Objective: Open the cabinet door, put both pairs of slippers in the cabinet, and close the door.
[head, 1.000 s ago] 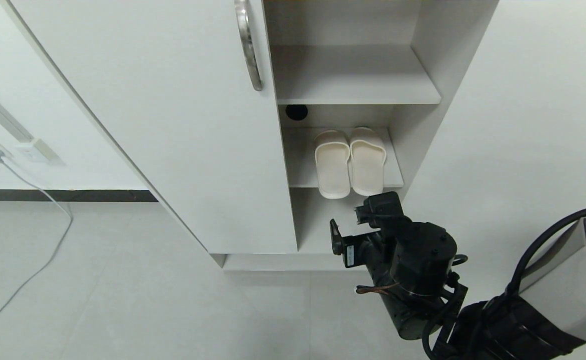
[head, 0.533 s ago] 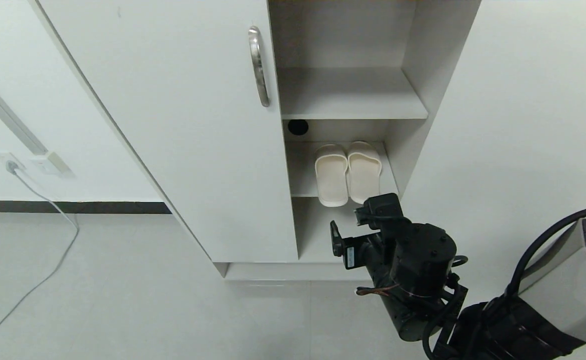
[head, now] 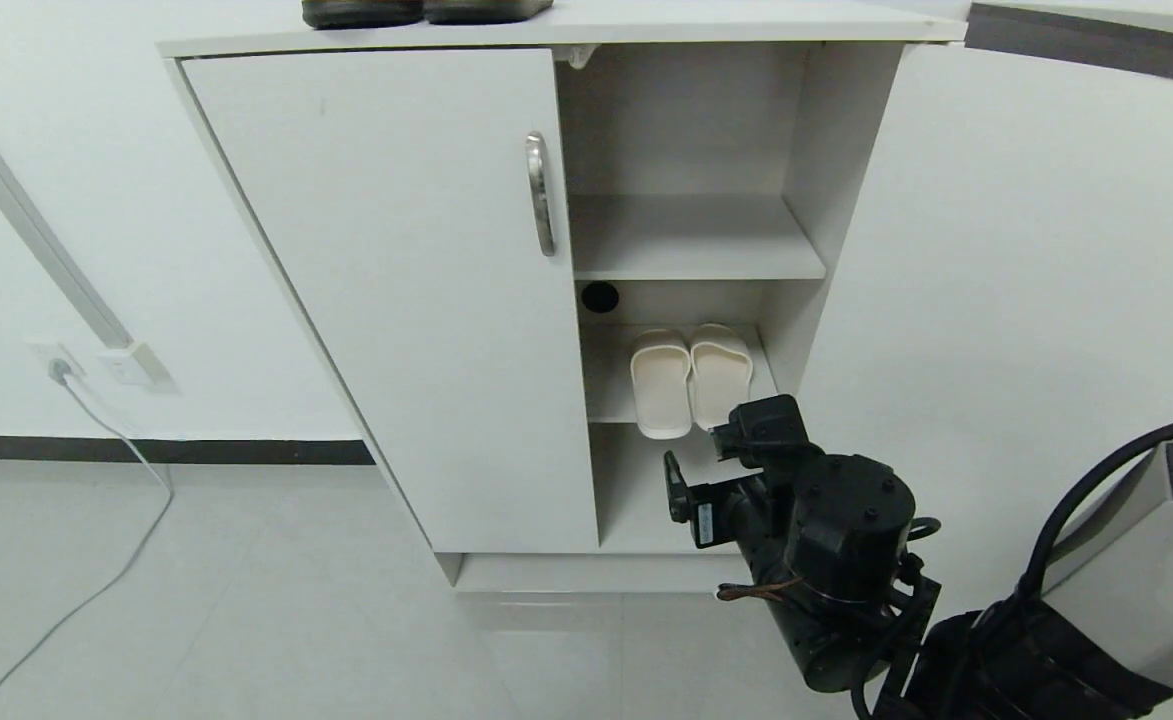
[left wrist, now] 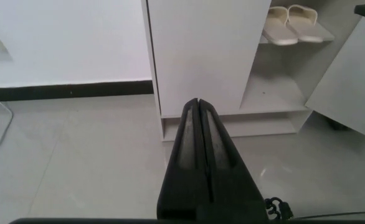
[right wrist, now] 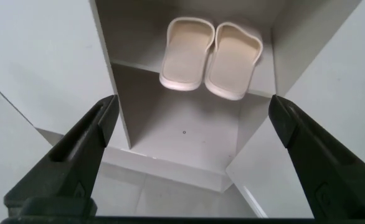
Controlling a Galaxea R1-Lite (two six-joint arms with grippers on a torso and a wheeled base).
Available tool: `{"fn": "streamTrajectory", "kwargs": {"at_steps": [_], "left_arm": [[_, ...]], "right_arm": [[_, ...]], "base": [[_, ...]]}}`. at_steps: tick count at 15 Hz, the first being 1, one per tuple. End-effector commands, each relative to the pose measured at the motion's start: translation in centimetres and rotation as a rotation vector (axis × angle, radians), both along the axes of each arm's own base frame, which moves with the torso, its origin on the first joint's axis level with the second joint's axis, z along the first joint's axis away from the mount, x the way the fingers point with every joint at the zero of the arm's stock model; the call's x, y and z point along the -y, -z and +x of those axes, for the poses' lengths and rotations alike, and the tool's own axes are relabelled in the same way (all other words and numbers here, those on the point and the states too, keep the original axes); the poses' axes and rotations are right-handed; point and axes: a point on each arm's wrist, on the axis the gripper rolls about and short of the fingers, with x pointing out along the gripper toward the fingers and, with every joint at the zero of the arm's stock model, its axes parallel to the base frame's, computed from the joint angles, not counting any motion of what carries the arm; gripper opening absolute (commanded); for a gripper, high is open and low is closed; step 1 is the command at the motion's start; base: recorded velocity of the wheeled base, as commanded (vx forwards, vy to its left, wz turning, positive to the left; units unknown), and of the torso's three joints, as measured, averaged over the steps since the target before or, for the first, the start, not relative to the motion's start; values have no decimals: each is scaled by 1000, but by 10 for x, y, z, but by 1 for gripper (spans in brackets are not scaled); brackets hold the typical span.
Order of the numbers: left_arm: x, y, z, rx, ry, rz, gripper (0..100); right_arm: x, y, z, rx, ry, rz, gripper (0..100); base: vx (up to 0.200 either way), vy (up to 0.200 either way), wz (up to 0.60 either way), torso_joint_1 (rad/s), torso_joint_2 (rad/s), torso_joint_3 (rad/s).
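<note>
The right gripper (right wrist: 192, 104) gapes wide and holds nothing. The cream slippers (right wrist: 210, 59) lie side by side beyond its fingertips, apart from them, on the middle shelf of the cabinet (head: 796, 150), whose right door (head: 996, 300) stands open. The left gripper (left wrist: 197, 106) is pressed closed, empty. A dark pair (head: 426, 10) sits on the cabinet top.

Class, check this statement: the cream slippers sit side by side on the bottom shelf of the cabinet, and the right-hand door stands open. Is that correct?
Not quite. The cream slippers sit side by side on the middle shelf, not the bottom one, as the head view shows. The right-hand door does stand open.
</note>
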Motion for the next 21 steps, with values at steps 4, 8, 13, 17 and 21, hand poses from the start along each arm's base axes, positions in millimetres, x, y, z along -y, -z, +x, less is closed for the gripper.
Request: {"fn": "streamTrajectory", "kwargs": {"at_steps": [4,8,13,17,21], "left_arm": [[0,0,0,-1,1,6,0],[0,0,0,-3,-1,6,0],[0,0,0,-1,1,5,0],[0,0,0,-3,-1,6,0],[0,0,0,-1,-1,5,0]], "right_arm": [[1,9,-4,-29,-45,-36,100],[5,5,-7,-26,-50,-32,100],[11,5,-13,-34,-91,-44,100],[15,4,-10,-31,-77,-40,100],[19,7,-7,-40,-64,-50,100]], "base": [[0,0,0,4,1,193],[0,50,0,0,2,32],[0,200,0,0,3,9],[0,200,0,6,2,4],[0,200,0,5,-1,2]]}}
